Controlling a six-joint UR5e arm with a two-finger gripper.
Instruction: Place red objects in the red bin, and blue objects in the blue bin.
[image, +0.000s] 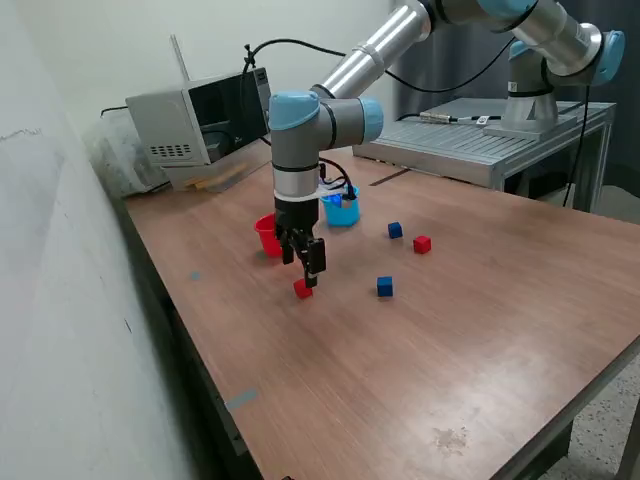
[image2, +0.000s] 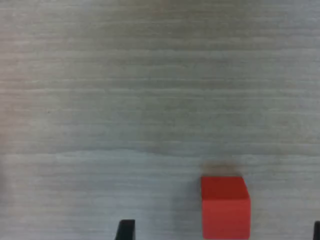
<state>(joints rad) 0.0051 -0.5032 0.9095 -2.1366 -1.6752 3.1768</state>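
My gripper (image: 302, 268) is open and hangs just above a small red cube (image: 303, 288) on the wooden table. In the wrist view this red cube (image2: 225, 206) lies between my two dark fingertips (image2: 126, 230), about midway, and neither touches it. A second red cube (image: 422, 244) and two dark blue cubes (image: 395, 230) (image: 385, 287) lie toward the exterior view's right. The red cup (image: 266, 236) stands just behind my gripper, partly hidden by it. The light blue cup (image: 342, 209) stands further back, behind my wrist.
A grey microwave-like box (image: 195, 122) and flat wooden pieces (image: 222, 178) sit at the table's far corner. A metal bench (image: 480, 140) carrying the arm's base stands behind. A white wall (image: 60, 300) runs along the exterior view's left.
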